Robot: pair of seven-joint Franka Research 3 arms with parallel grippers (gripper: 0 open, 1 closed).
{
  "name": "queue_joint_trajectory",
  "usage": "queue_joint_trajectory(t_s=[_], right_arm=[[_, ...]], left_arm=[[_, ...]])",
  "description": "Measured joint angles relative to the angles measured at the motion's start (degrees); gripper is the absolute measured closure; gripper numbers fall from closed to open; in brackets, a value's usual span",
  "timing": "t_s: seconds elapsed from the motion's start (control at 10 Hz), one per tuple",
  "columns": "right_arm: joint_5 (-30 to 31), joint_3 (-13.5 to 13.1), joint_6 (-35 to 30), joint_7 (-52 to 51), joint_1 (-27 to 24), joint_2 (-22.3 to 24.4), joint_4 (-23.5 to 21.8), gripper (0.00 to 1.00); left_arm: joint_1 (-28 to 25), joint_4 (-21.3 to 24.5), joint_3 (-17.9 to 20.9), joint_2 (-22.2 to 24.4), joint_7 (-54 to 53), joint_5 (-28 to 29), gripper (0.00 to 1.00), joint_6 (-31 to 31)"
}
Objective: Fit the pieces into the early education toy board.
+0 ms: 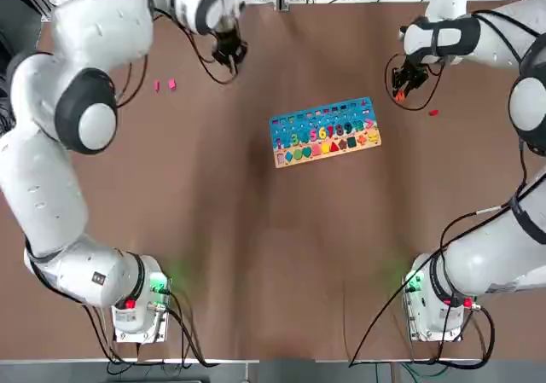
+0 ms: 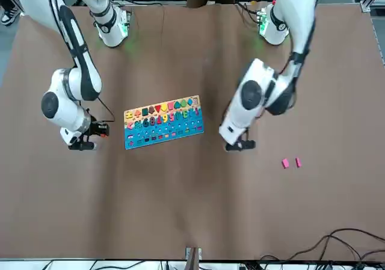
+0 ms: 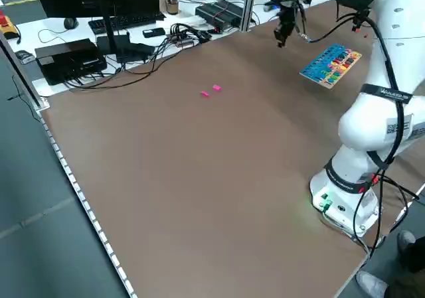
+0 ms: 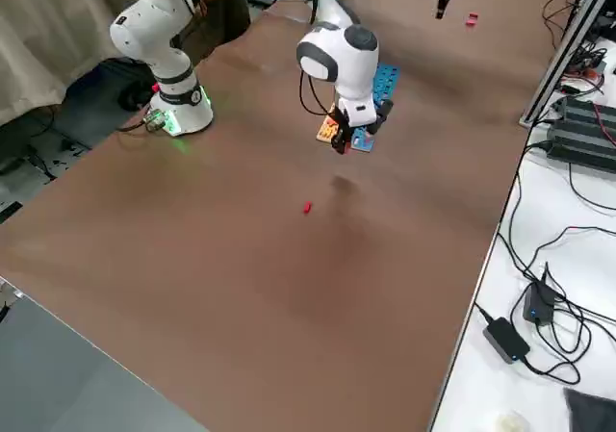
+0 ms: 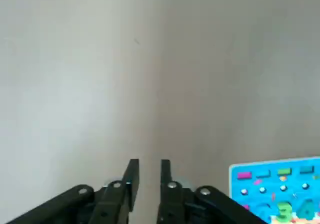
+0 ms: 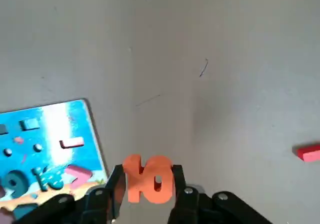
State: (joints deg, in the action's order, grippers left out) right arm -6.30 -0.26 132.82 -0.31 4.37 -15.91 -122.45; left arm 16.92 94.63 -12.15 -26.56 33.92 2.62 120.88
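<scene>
Fingers point(image 5: 131, 176) of left gripper point(image 1: 229, 53) seen narrowly parted, nothing between them; gripper hung over bare table point(image 1: 256, 255), left of board. Two pink pieces point(image 1: 164, 84) laid side by side near table's far left. One early education toy board point(image 1: 325, 132) placed mid-table, slightly tilted. One orange "10" piece point(image 6: 148, 178) clamped in right gripper point(image 1: 401, 83), apparently raised just right of board. One red piece point(image 1: 433, 112) left on table beside it.

Brown table point(image 3: 199, 178), cluttered white desks point(image 4: 539, 278)
</scene>
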Motion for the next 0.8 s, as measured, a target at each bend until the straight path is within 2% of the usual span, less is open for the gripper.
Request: queue_joint_trajectory(t_s=[0.1, 0.3, 0.5, 0.6, 0.8], right_arm=[[0.0, 0.2, -0.8, 1.2, 0.7, 0.6, 0.1, 0.57], [-0.1, 0.6, -0.9, 5.5, 3.9, 0.9, 0.2, 0.57], [-0.1, 0.7, -1.8, 8.6, 7.2, 1.0, 0.2, 0.57], [-0.1, 0.7, -2.2, 9.1, 8.1, 1.0, 0.2, 0.57], [-0.1, 0.7, -2.3, 9.2, 9.1, 1.0, 0.2, 0.57]], left_arm=[[-2.6, 0.0, 0.0, 1.0, -1.8, 0.0, 0.72, 0.0], [-7.7, -0.6, 0.1, 2.5, -6.1, 0.0, 0.44, 0.0], [-11.5, -0.9, 0.1, 3.2, -9.3, 0.0, 0.35, 0.0], [-13.1, -0.9, 0.1, 3.2, -10.3, 0.0, 0.26, 0.0], [-16.4, -0.7, 0.1, 3.1, -13.0, 0.0, 0.14, -0.1]])
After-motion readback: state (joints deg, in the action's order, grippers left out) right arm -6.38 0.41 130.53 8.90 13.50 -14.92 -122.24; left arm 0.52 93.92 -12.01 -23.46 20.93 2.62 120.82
